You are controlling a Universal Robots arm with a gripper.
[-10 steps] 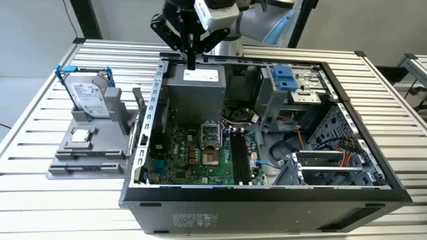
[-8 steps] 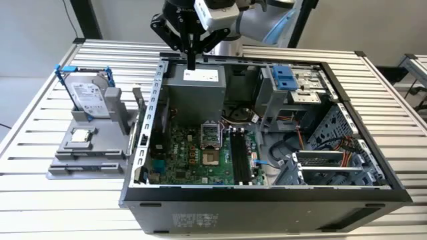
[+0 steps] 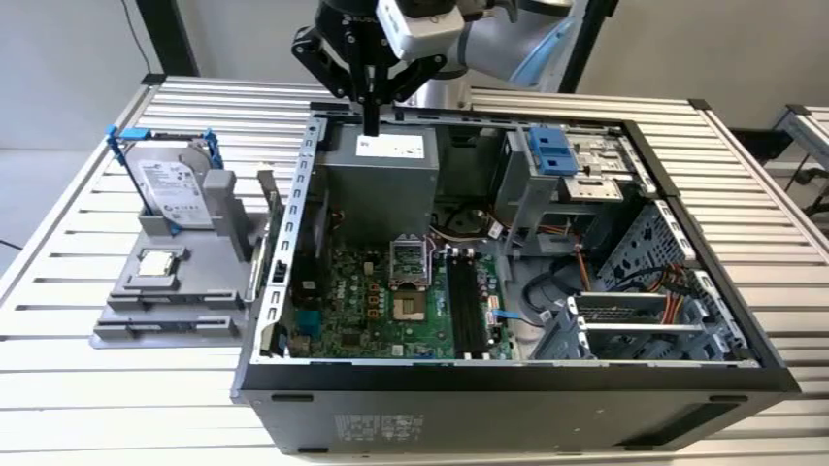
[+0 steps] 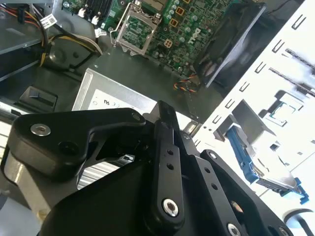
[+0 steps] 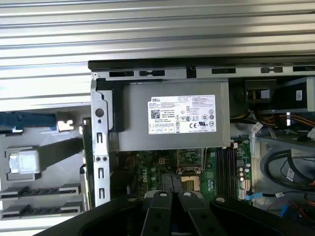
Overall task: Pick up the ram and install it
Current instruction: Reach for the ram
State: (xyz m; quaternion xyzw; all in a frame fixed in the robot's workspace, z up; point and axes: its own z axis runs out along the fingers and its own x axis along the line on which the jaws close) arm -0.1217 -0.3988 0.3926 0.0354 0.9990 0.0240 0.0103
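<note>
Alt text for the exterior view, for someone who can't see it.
A robot arm's gripper, fingers together, hangs over the grey power supply inside an open computer case. A hard drive stands in a grey holder on the exterior view's left.

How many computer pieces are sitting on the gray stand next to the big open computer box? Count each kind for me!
Hard drive: 1
Processor chip: 1
Ram sticks: 2
Expansion card: 1
Total: 5
</note>
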